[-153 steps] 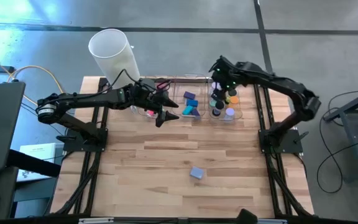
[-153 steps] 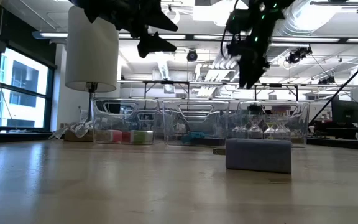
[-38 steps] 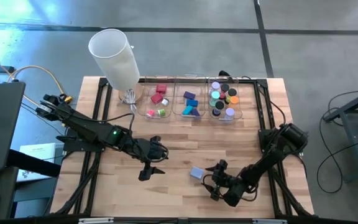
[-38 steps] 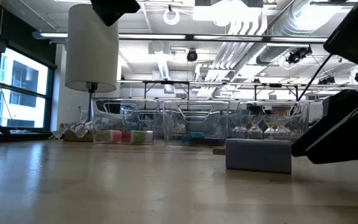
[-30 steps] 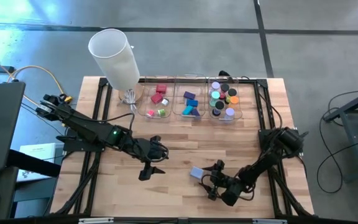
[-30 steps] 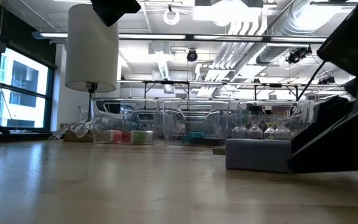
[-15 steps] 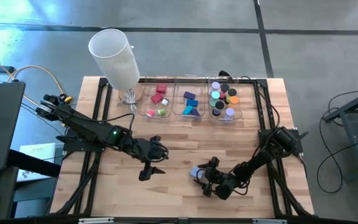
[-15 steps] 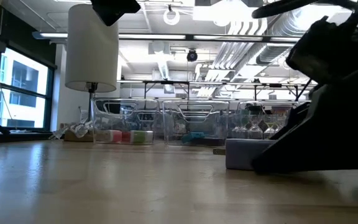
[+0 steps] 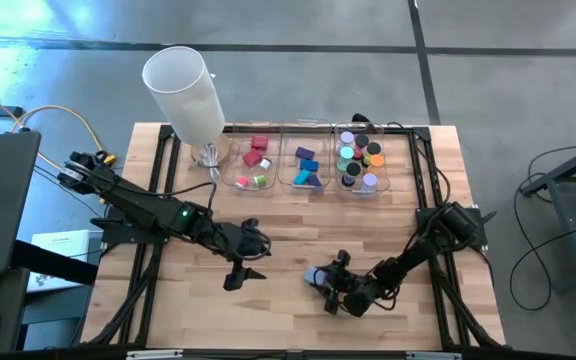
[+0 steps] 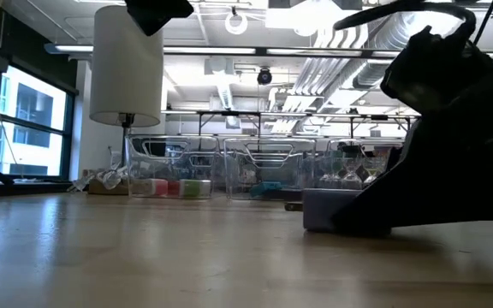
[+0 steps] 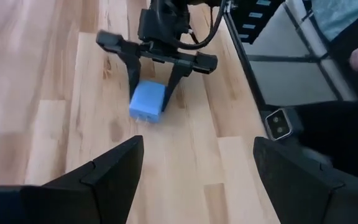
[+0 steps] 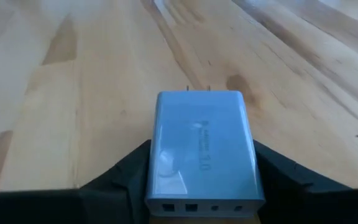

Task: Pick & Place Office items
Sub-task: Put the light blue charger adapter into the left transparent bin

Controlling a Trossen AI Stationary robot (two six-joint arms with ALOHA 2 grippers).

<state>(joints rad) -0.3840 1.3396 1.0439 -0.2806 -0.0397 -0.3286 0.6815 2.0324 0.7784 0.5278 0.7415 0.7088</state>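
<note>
Low on the bare wooden table (image 9: 268,225), the right gripper (image 12: 201,171) grasps the pale blue plastic charger block (image 12: 201,158) by its smooth sides, which could slip when lifted.

Bright, even light falls from ceiling lamps (image 10: 332,15) seen in the low view, where daylight also glares through a window (image 10: 24,120) left of the white cylinder (image 10: 127,64). The table (image 9: 278,235) shows only soft shadows. The near tabletop blurs, and the right arm (image 10: 452,137) is a black silhouette.
</note>
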